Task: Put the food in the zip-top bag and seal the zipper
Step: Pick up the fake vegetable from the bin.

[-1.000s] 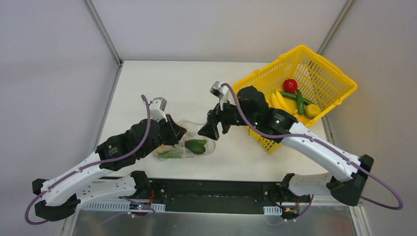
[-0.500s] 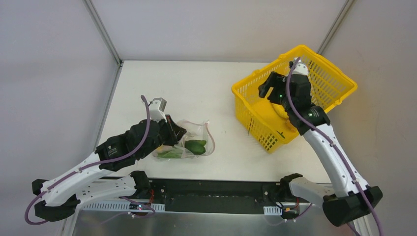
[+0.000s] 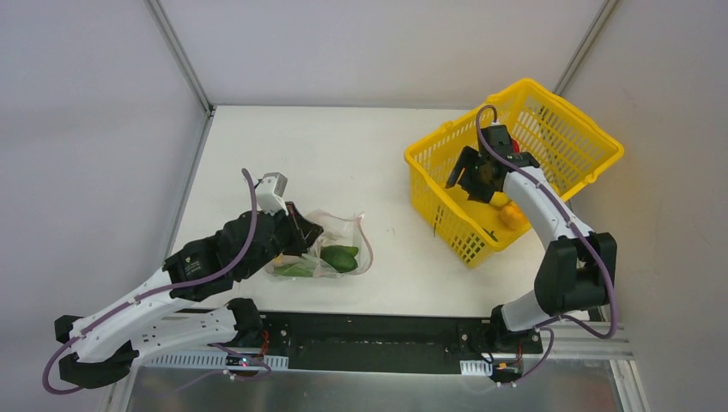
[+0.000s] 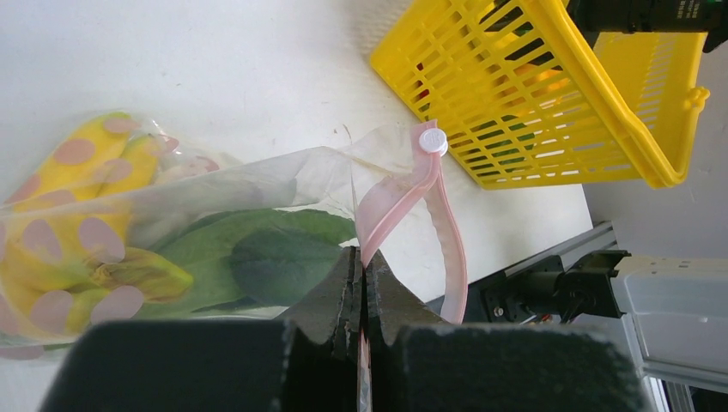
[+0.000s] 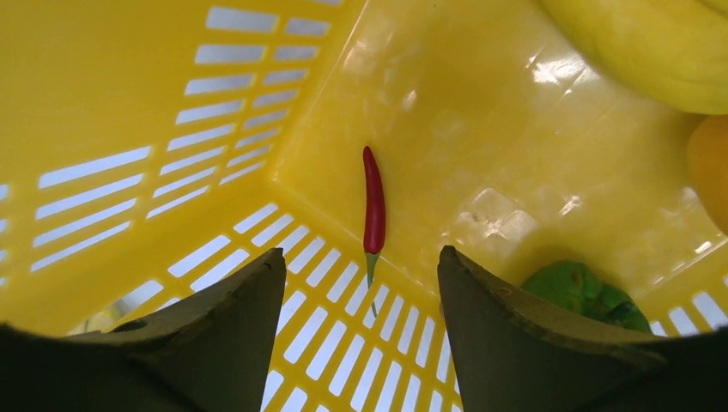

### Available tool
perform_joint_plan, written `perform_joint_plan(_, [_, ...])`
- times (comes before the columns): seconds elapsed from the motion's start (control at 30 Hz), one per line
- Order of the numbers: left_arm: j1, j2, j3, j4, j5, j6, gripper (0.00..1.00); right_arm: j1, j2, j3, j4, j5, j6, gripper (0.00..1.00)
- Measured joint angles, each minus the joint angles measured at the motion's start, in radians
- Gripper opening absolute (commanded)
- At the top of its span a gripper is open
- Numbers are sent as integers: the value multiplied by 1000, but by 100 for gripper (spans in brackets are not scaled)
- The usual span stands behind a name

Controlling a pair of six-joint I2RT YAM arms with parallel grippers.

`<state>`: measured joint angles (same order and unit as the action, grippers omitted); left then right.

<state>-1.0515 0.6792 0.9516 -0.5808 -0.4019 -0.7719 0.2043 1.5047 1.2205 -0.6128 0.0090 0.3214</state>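
The clear zip-top bag (image 3: 330, 253) lies on the table with a green pepper (image 3: 341, 256) and green pods (image 3: 296, 269) inside. In the left wrist view the bag (image 4: 215, 197) holds green produce (image 4: 275, 257) and a yellow piece (image 4: 137, 270). My left gripper (image 4: 362, 266) is shut on the bag's pink zipper strip (image 4: 399, 202) at the mouth edge; it also shows from above (image 3: 302, 233). My right gripper (image 5: 360, 266) is open and empty inside the yellow basket (image 5: 129, 94), above a slim red chili (image 5: 373, 202). A banana (image 5: 652, 43), an orange pepper (image 5: 711, 167) and a green piece (image 5: 584, 292) lie nearby.
The yellow mesh basket (image 3: 567, 142) stands at the back right of the table; its walls surround my right gripper (image 3: 481, 176). An orange piece (image 3: 512, 215) shows in the basket from above. White walls close the table on the left, back and right.
My right arm swung from the bag's mouth to the basket and lowered its open gripper inside. The left gripper has stayed shut on the bag's zipper strip.
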Motion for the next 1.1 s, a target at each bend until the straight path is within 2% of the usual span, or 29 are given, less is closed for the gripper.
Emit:
perform_joint_plan(0.2, [0, -1, -2, 0, -2, 0, 0, 2, 25, -24, 25, -61, 35, 63])
perform_joint_plan(0.47, [0, -1, -3, 0, -3, 0, 0, 53, 162, -35, 42, -68, 51, 61])
perform_joint_plan(0.53, [0, -1, -3, 0, -2, 0, 0, 76, 181, -41, 45, -62, 58, 51])
perform_joint_plan(0.57, [0, 0, -3, 0, -2, 0, 0, 86, 190, -42, 48, -58, 62, 50])
perform_joint_plan(0.9, [0, 1, -3, 0, -3, -1, 0, 130, 217, -88, 79, 30, 91, 50])
perform_joint_plan(1.1, [0, 2, -3, 0, -3, -2, 0, 147, 244, -88, 85, 70, 95, 45])
